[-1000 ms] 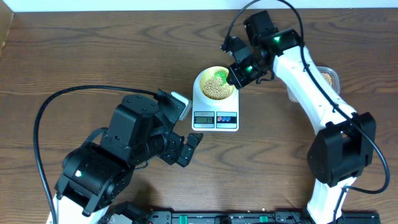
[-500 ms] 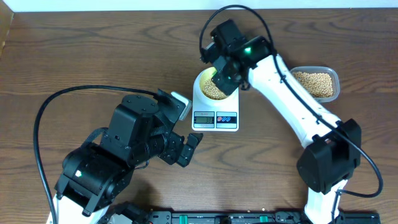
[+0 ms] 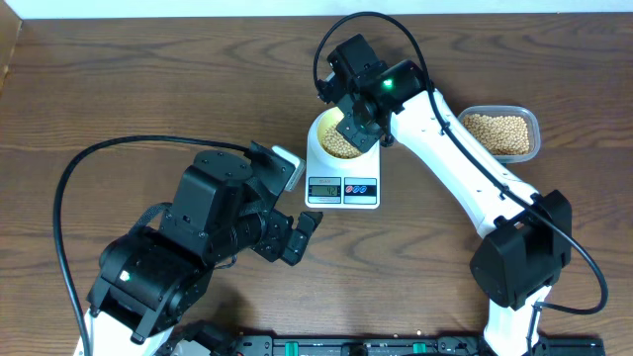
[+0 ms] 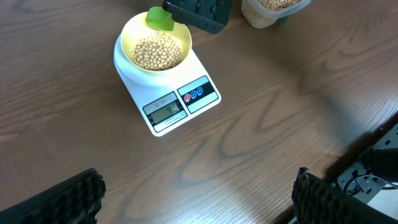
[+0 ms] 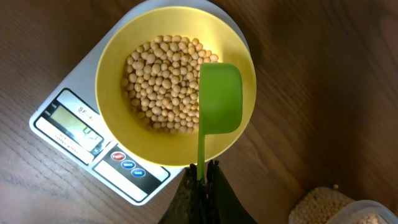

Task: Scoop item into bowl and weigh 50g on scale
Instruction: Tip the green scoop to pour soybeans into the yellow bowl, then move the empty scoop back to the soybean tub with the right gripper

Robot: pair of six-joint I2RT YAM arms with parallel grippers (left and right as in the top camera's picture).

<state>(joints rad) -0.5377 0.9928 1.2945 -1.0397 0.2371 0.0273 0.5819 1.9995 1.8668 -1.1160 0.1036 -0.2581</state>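
Note:
The pale yellow bowl (image 5: 118, 134) stands on the white scale (image 5: 78, 146) and holds a heap of tan beans (image 5: 165, 84). My right gripper (image 5: 202, 171) is shut on the handle of a green scoop (image 5: 219, 96), whose cup is turned over above the bowl's right side. From overhead the bowl (image 3: 324, 138) and scale (image 3: 342, 188) sit mid-table under the right gripper (image 3: 356, 117). The left wrist view shows the bowl (image 4: 129, 37), scale (image 4: 166, 109) and scoop (image 4: 159, 20). My left gripper (image 4: 199, 199) is open and empty, high over bare table.
A clear plastic container (image 3: 502, 133) of more beans stands at the right, and shows in the left wrist view (image 4: 273, 9). The left arm's bulk (image 3: 198, 247) fills the front left. The scale's display (image 4: 163, 111) is lit.
My right gripper has turned in place above the bowl with the scoop. The container on the right has come fully into view. The left arm has not moved.

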